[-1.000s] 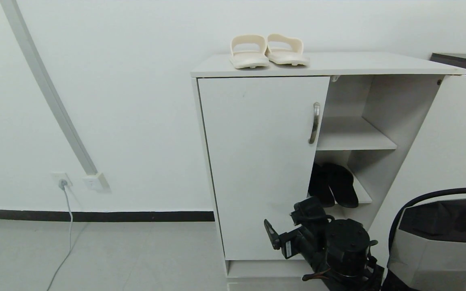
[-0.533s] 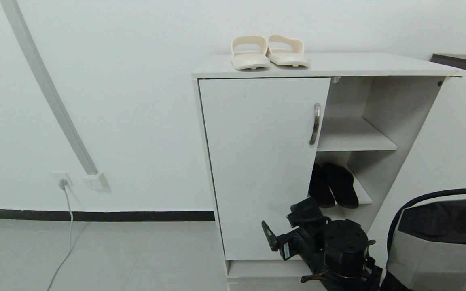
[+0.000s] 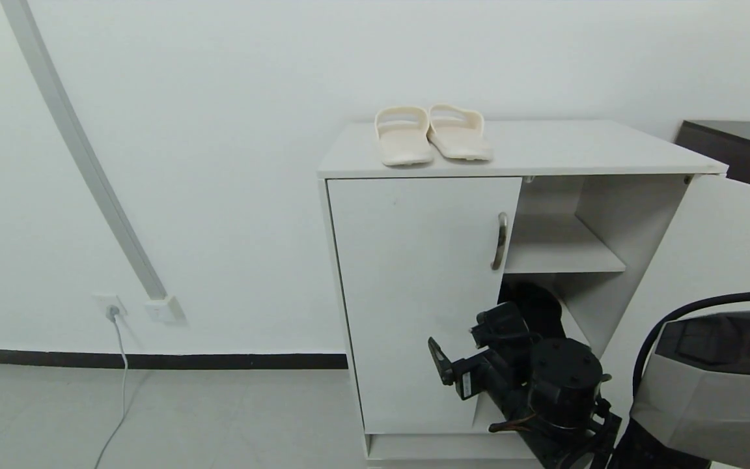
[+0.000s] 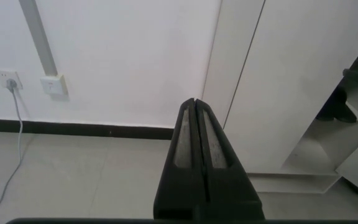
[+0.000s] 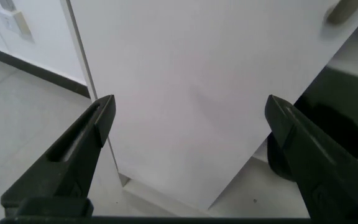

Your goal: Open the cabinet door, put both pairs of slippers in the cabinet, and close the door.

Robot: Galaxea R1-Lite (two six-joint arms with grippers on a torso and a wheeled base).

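Cabinet [image 3: 544, 146]: right door [image 3: 707, 247] swung open, left door [image 3: 414, 293] shut, its metal handle [image 3: 499, 241] on the edge next to the opening. Cream slippers [image 3: 430, 133] sit side by side on the cabinet top, toward its left front. Black slippers [image 3: 538, 303] are inside the cabinet on the lower shelf, under the upper shelf [image 3: 557, 257] (partly hidden by the right arm). Right gripper [image 5: 189, 106] has its jaws spread wide, nothing between them, low and close in front of the cabinet's shut left door. Left gripper [image 4: 194, 109] has fingers pressed together, holding nothing, off the cabinet's left side over the floor.
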